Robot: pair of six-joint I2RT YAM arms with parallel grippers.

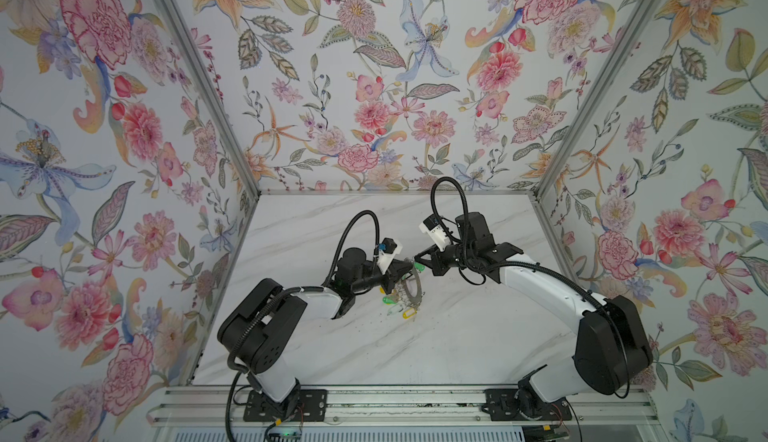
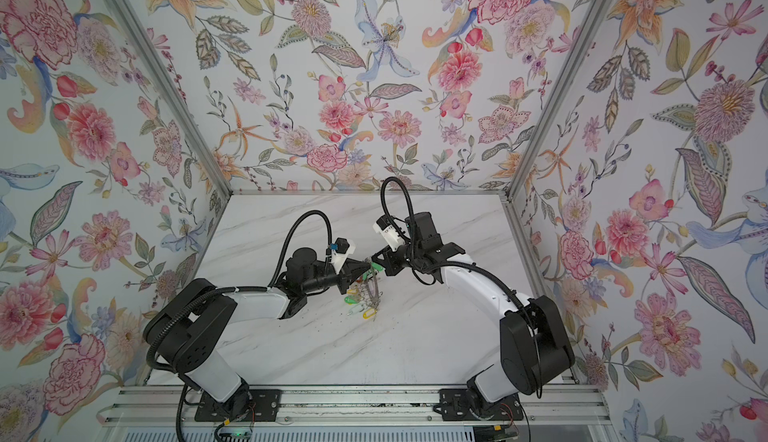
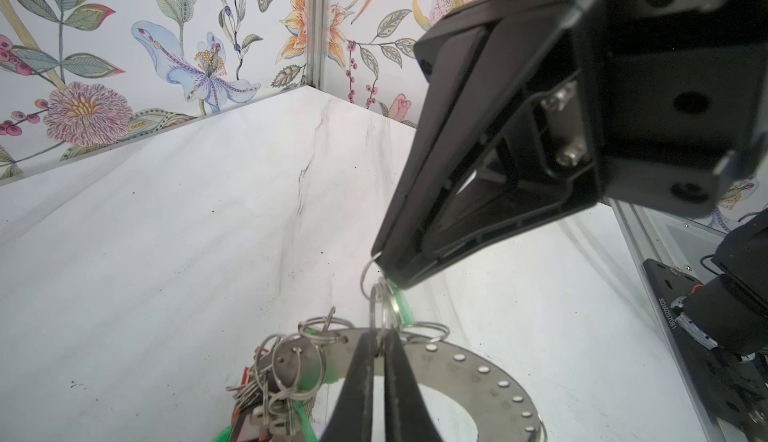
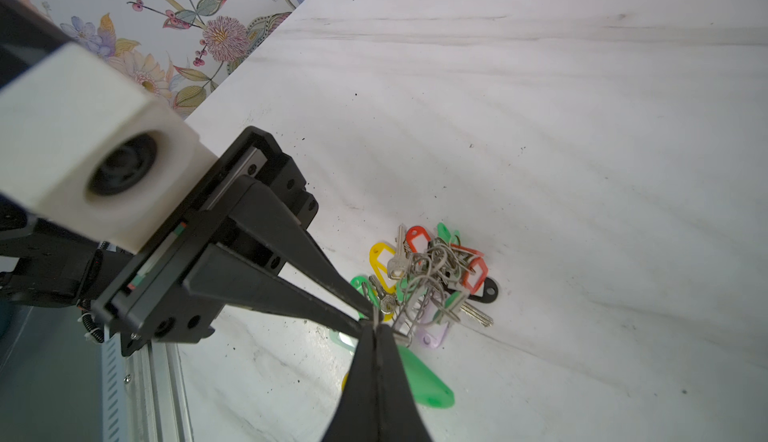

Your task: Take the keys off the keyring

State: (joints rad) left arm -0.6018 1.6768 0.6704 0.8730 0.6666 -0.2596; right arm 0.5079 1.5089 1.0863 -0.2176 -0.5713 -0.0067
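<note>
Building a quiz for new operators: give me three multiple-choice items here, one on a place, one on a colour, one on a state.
1. Where is the keyring? A flat in the far corner; B pinched at its rim by the left gripper; C on the front rail.
2. Colour of the tag at the right gripper tips? A blue; B brown; C green.
3. The right gripper's jaws are: A shut; B wide open; C out of view.
Key: B, the left wrist view shows it clamping the rim; C, the green tag hangs there; A, its tips meet.
</note>
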